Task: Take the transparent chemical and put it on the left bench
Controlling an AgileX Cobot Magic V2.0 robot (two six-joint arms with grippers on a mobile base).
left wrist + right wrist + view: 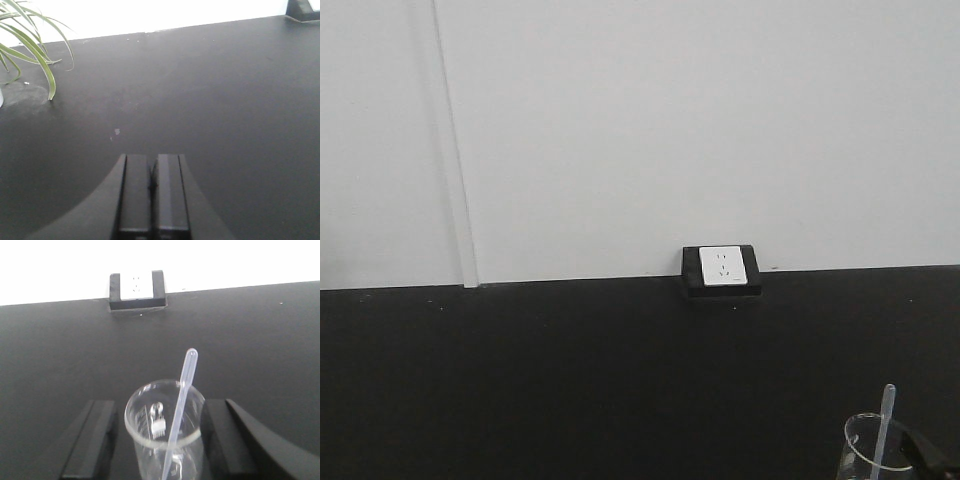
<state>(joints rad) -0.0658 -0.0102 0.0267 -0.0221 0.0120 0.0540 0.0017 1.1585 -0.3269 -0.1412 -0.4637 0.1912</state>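
Note:
The transparent chemical, a thin clear pipette (181, 400), leans inside a clear glass beaker (145, 432) on a black worktop with a wall socket. My right gripper (160, 407) is open, with one finger on each side of the beaker. The right finger is close against the glass and the left finger stands apart from it. The pipette (886, 412) and the beaker (865, 450) also show at the bottom right of the front view. My left gripper (154, 161) is shut and empty, low over bare black worktop. The left bench with the white bins is out of view.
A white wall socket in a black frame (723, 268) sits where the worktop meets the white wall; it also shows in the right wrist view (137, 287). Green plant leaves (30, 45) hang at the far left of the left wrist view.

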